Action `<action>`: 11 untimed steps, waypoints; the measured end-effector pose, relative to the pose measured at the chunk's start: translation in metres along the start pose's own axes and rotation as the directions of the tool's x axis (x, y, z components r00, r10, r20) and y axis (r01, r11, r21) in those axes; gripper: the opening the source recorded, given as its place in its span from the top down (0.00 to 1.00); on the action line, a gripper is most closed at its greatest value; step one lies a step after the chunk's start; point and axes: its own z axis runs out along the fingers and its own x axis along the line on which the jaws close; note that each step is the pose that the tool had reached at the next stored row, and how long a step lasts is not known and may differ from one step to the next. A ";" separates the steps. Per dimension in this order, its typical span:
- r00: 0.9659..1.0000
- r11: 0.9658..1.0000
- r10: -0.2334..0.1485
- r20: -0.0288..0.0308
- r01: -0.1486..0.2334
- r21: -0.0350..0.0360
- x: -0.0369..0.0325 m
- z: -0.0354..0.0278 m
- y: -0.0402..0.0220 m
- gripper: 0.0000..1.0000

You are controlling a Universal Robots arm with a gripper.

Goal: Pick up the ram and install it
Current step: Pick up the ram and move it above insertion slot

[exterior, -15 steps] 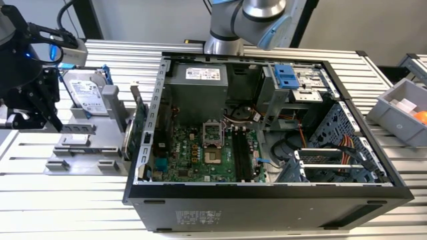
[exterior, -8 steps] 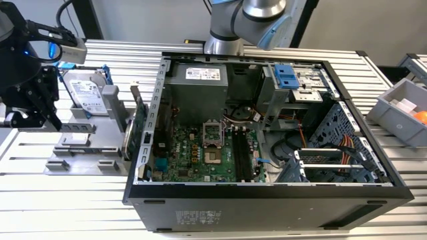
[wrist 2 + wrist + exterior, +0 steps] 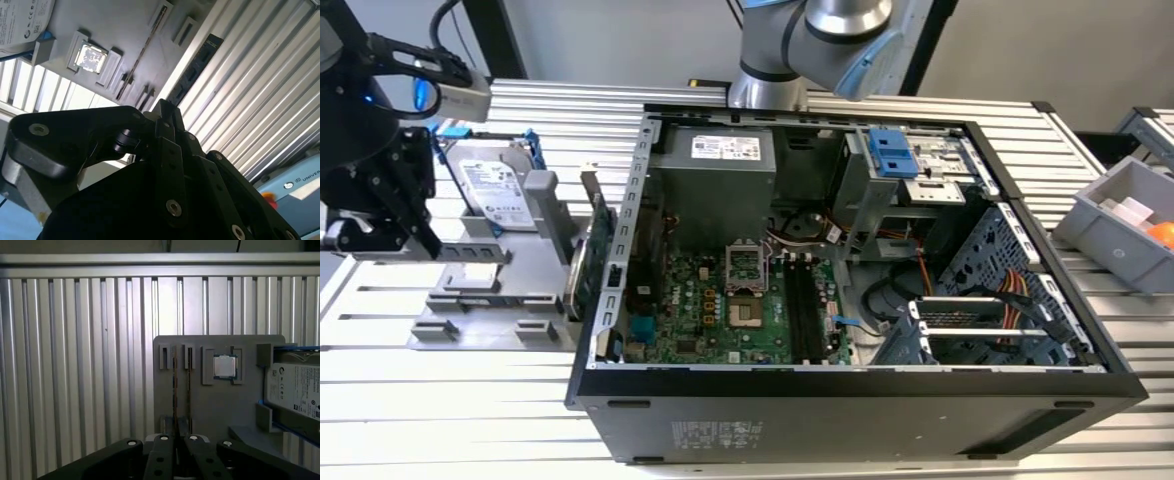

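One slim dark ram stick stands on edge in slots of the grey holder tray (image 3: 220, 405); a second is in my gripper. In the second wrist view a ram (image 3: 142, 52) shows as a thin dark line across the tray. My black gripper (image 3: 177, 440) hangs above the tray's near end, in line with the stick there, fingers closed on the second ram. The exterior view shows the gripper (image 3: 374, 230) at the far left, above the tray (image 3: 480, 300). The open computer case (image 3: 854, 400) shows long black memory slots (image 3: 803, 310) on its green board.
A silver hard drive (image 3: 494, 185) in a blue frame and a square processor chip (image 3: 224, 366) share the tray. A green card (image 3: 594, 255) stands on edge between tray and case. A grey bin (image 3: 1121, 225) sits at the exterior view's right on the ribbed metal table (image 3: 440, 420).
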 end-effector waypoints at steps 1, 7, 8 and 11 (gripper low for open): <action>1.000 1.000 0.000 0.000 0.000 0.000 0.0000 -0.0008 0.0000 1.00; 1.000 1.000 0.000 0.000 0.000 0.000 -0.0001 -0.0047 0.0001 1.00; 1.000 1.000 0.000 0.000 0.000 0.000 -0.0002 -0.0061 0.0001 1.00; 1.000 1.000 0.000 0.000 0.000 0.000 -0.0003 -0.0110 0.0002 1.00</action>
